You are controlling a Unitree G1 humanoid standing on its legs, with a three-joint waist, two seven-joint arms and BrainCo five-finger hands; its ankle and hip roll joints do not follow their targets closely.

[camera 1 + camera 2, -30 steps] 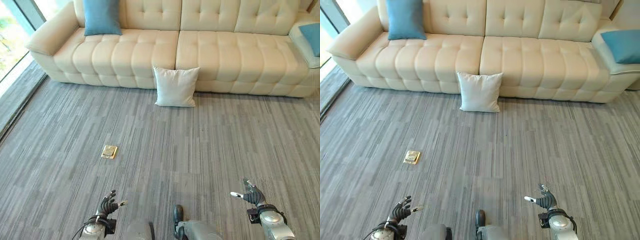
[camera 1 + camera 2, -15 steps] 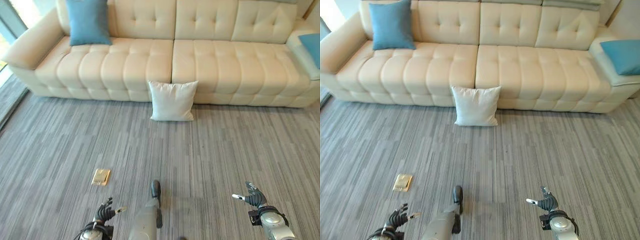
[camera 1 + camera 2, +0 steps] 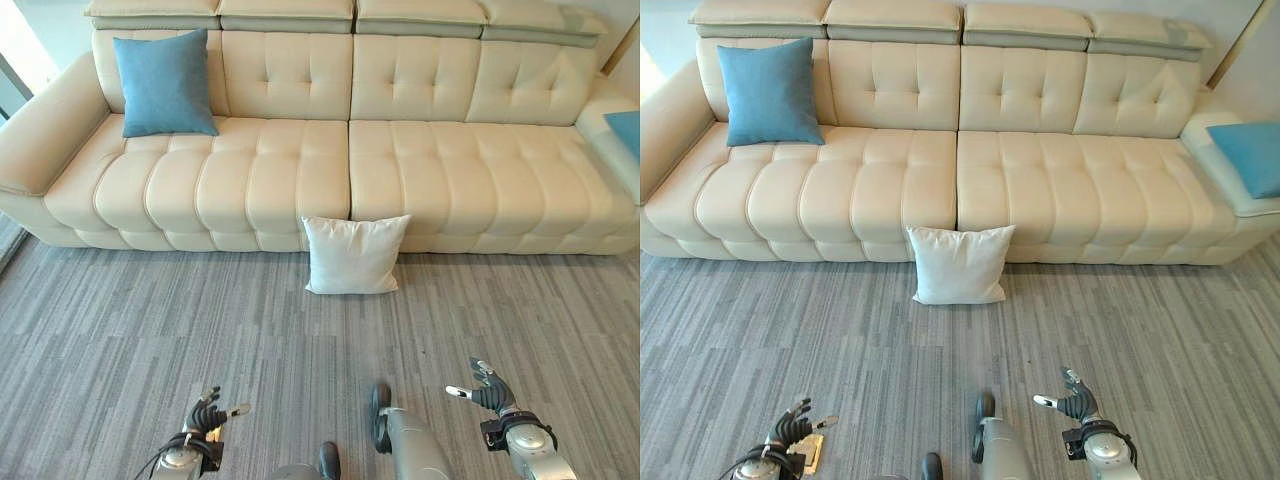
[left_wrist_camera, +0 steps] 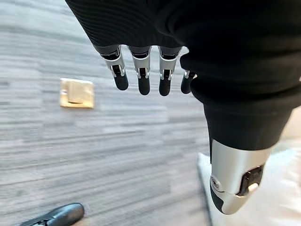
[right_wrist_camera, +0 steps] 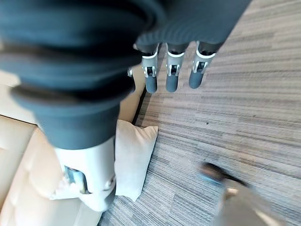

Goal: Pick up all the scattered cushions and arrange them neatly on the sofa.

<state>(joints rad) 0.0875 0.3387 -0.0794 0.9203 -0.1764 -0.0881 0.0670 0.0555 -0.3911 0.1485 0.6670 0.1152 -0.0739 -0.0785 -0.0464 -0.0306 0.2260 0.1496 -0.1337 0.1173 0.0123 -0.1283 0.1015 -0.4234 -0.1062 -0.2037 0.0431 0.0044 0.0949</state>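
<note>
Leaning mid-frame against the cream tufted leather sofa (image 3: pixel 300 150), a white square cushion (image 3: pixel 353 255); left hand (image 3: pixel 205 415) and right hand (image 3: pixel 485 394), bottom, relaxed, holding nothing.

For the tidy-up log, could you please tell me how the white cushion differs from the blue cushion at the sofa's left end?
The white square cushion stands on the grey carpet against the sofa's front; the blue square cushion sits on the seat, leaning on the backrest of the cream tufted sofa. Both are upright, square and plain.

you're facing grey striped carpet (image 3: pixel 150 330), a brass floor plate (image 4: pixel 76 92) set in it, pale wall (image 3: pixel 660 25) and bright daylight at the far left.
</note>
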